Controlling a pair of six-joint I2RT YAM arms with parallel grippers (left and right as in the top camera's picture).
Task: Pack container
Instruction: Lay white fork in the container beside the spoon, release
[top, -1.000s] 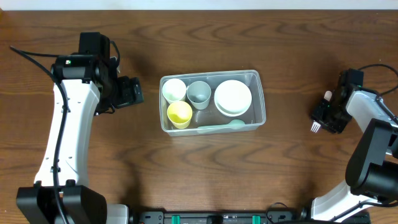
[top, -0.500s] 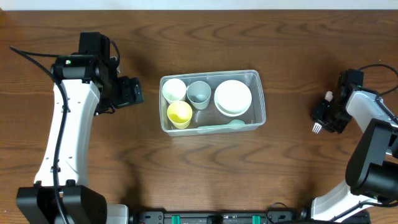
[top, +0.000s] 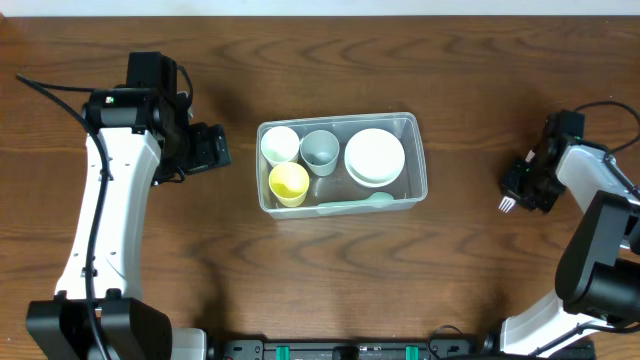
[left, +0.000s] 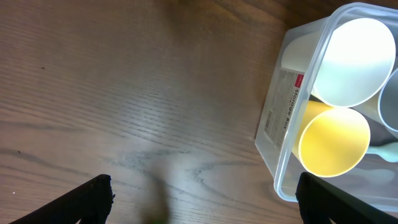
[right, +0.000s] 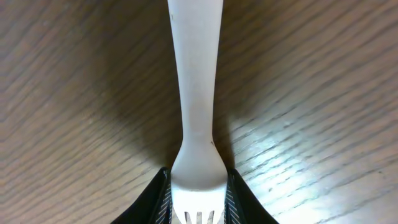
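The clear plastic container (top: 412, 160) sits mid-table and holds a white cup (top: 280, 145), a grey cup (top: 320, 150), a yellow cup (top: 289, 183), stacked white bowls (top: 374, 156) and a pale green spoon (top: 360, 203). Its left end shows in the left wrist view (left: 280, 124). My left gripper (top: 210, 147) is open and empty just left of the container. My right gripper (top: 522, 188) at the far right is shut on a white fork (right: 194, 124), tines (top: 507, 204) sticking out, just above the table.
The brown wooden table (top: 320, 270) runs under everything. Black cables trail from both arms at the left (top: 40, 85) and right (top: 610, 105) edges.
The right gripper with the fork has closed further. The left arm and the container have not moved.
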